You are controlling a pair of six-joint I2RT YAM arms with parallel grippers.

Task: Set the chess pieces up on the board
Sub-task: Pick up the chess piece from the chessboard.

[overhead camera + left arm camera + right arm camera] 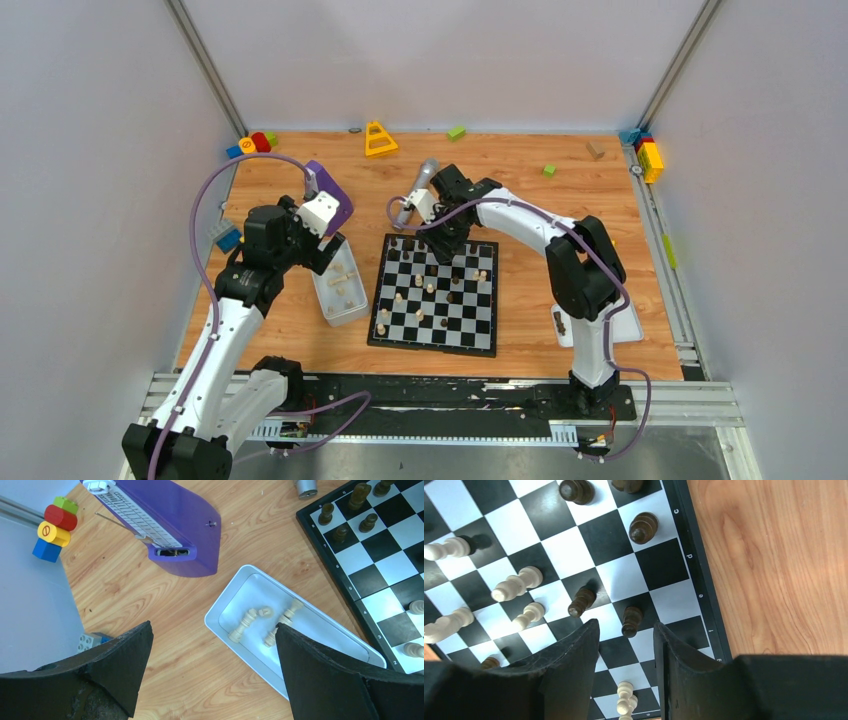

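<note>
A chessboard (435,295) lies near the middle of the wooden surface (300,340), dark and light pieces scattered across its squares, with two robot arms reaching in from the near edge. The right claw (626,628) hangs over the board's far rows, its fingers apart. A dark pawn (631,621) stands upright between the two fingertips with a gap showing on either side, so neither pad is seen touching it. A second dark piece (582,601) stands just outside one finger, and standing light pieces (517,584) occupy squares a little further along.

The left claw (214,626) hovers above a pale tray (255,587) set just beside the board on the side facing the surface's left edge. Its fingers are spread wide and grip nothing. Toppled light pieces (245,622) lie on their sides in the tray, roughly between the spread fingertips and below them. A purple wedge-shaped device (175,525) sits beyond the tray toward the far left corner, where coloured blocks (55,527) are stacked.
</note>
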